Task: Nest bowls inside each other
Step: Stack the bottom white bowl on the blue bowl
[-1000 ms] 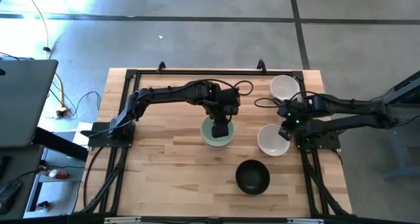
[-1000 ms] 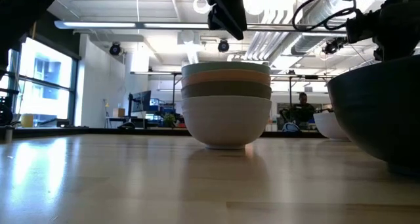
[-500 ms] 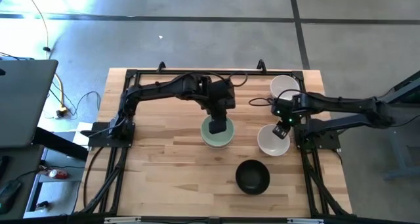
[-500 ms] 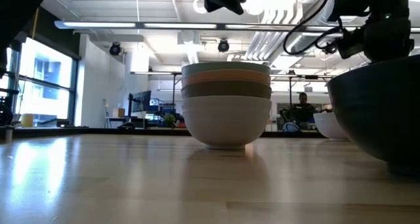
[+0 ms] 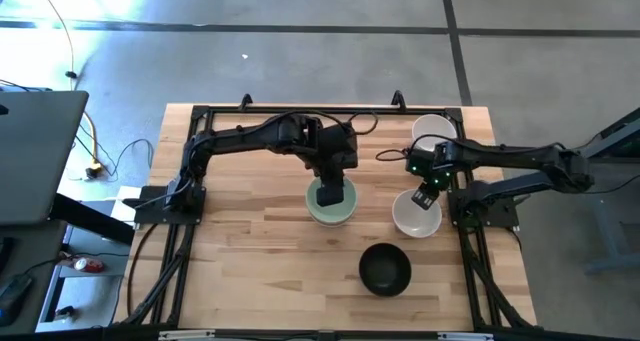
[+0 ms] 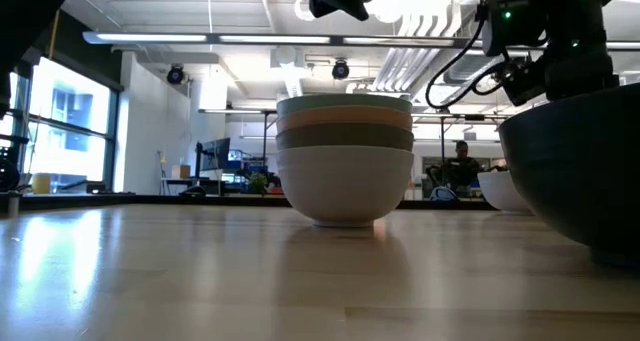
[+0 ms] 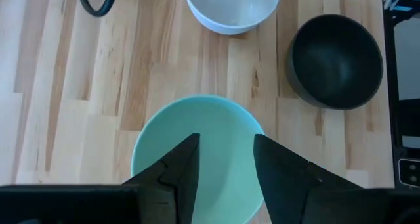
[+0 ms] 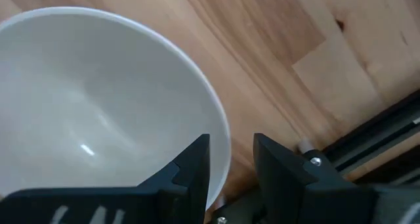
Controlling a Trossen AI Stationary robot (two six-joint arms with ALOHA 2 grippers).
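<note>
A mint bowl (image 5: 331, 202) tops white, olive and seemingly peach layers; black bowl (image 5: 385, 268); two white bowls (image 5: 415, 213).

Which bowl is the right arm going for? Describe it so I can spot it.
On the table's right side sit two white bowls. It is the nearer one, beside the black bowl, with the right gripper over its rim, jaws open.

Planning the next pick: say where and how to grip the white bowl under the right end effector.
Take the white bowl by its rim, from above, one finger inside and one outside the wall. It sits upright and open, and the right end effector already straddles the thin rim on the side by the table's frame.
</note>
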